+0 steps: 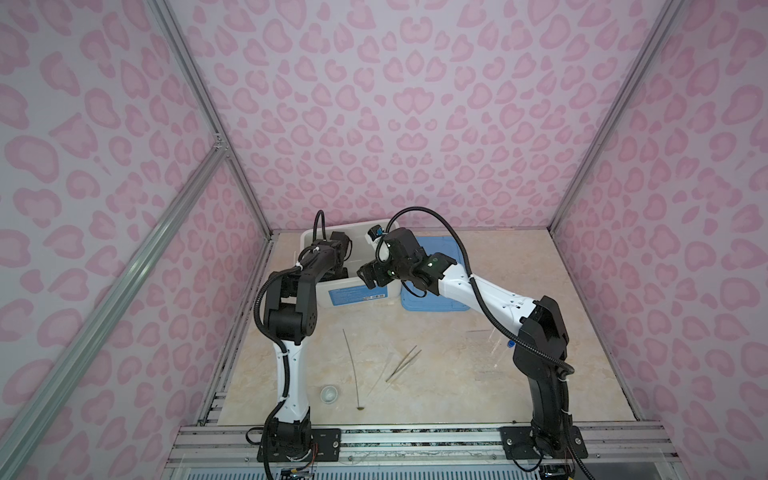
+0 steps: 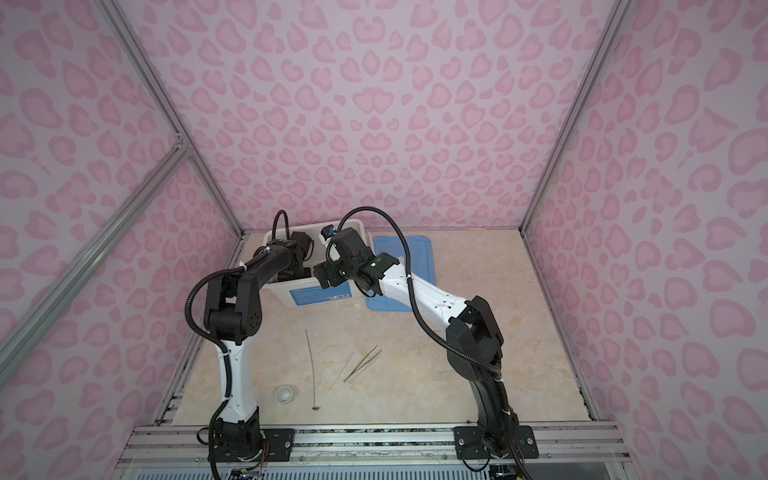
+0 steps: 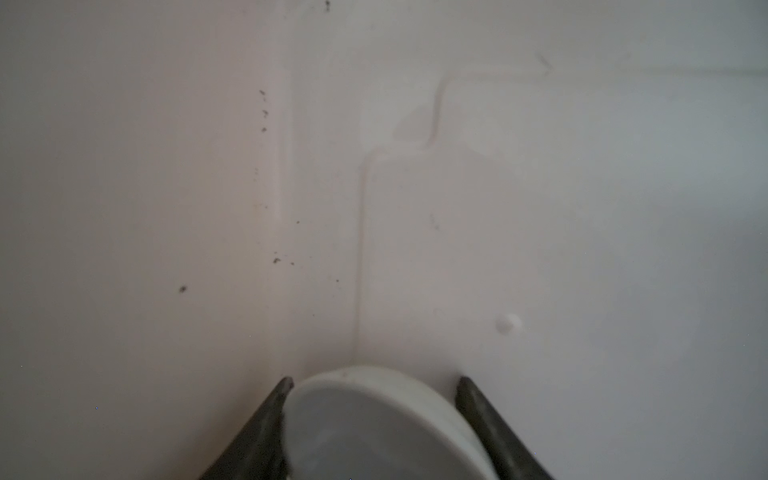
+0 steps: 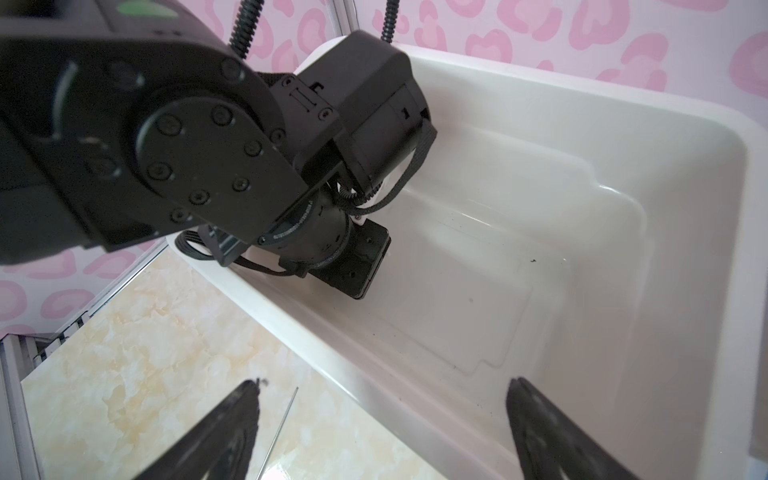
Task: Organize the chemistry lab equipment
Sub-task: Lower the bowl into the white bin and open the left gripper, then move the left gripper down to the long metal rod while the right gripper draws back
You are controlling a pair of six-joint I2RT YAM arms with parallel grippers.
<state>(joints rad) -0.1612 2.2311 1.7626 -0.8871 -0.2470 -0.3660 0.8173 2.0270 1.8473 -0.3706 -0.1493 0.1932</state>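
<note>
My left gripper (image 3: 375,380) reaches down inside the white bin (image 1: 357,293) and is shut on a small white round dish (image 3: 382,424), close to the bin's floor. In both top views its fingers are hidden by the bin's front wall. The right gripper (image 4: 385,381) hangs open and empty over the bin's front rim (image 4: 374,365); in a top view it shows as right gripper (image 1: 371,277). A second small dish (image 1: 328,393) stands on the table near the front. Beside it lie the long thin rod (image 1: 352,365), the faint clear dropper (image 1: 380,374) and the metal tweezers (image 1: 403,365).
A blue lid (image 1: 434,245) lies flat to the right of the bin, partly under the right arm. A blue tube cap (image 1: 508,344) and faint clear rack outlines (image 1: 484,345) show by the right arm's elbow. Pink patterned walls close in three sides.
</note>
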